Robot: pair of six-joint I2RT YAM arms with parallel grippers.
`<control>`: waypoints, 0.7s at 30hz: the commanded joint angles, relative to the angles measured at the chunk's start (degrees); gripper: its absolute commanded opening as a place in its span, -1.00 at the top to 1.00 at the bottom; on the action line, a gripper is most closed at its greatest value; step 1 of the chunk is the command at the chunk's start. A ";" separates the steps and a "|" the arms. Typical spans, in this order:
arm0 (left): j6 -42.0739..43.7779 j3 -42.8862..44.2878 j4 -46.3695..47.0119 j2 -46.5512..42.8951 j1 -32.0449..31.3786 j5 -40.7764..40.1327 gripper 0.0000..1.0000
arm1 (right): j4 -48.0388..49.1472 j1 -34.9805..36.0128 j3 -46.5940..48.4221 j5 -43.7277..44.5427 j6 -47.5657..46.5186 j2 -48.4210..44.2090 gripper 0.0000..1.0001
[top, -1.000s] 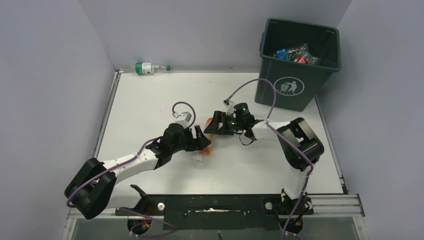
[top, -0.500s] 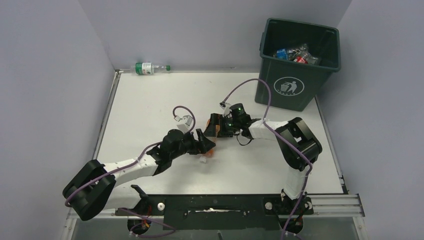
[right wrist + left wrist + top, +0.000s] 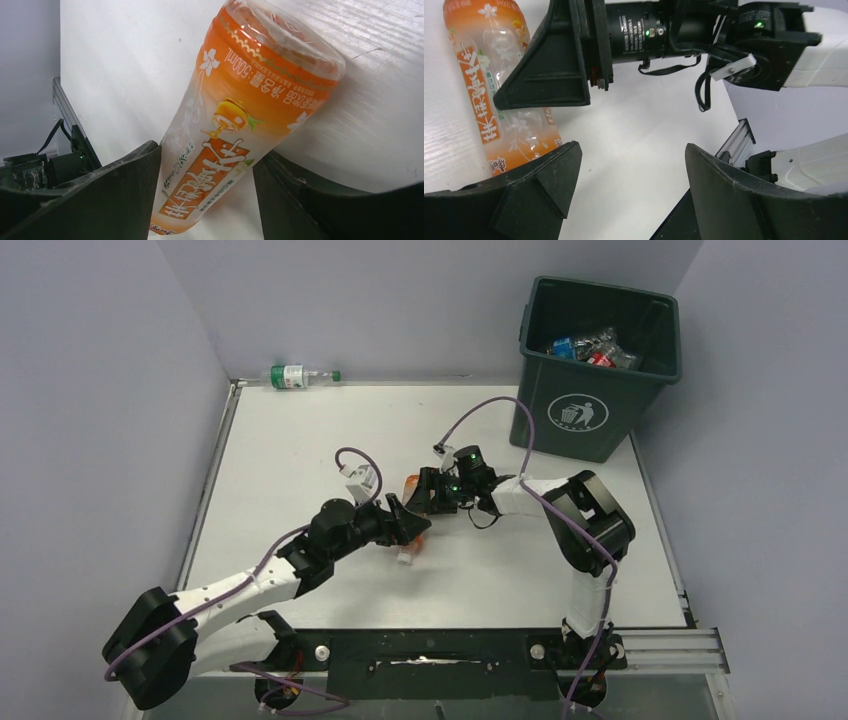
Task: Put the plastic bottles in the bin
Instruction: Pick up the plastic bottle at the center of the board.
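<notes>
right tool (image 3: 423, 498) now straddling orange bottle (image 3: 235, 125), jaws apart

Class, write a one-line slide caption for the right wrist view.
Right gripper straddling an orange bottle lying on the white table.

The white table (image 3: 300, 440) carries an orange bottle (image 3: 479, 60) lying on its side near the middle. A clear bottle with a green label (image 3: 295, 376) lies on its side at the far left corner. The dark green bin (image 3: 590, 410) stands upright at the far right corner.
</notes>
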 commanded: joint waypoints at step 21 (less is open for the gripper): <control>8.24 11.49 -16.97 -5.64 21.40 3.18 -0.55 | -22.53 -8.88 13.52 6.09 -12.11 -20.18 -0.15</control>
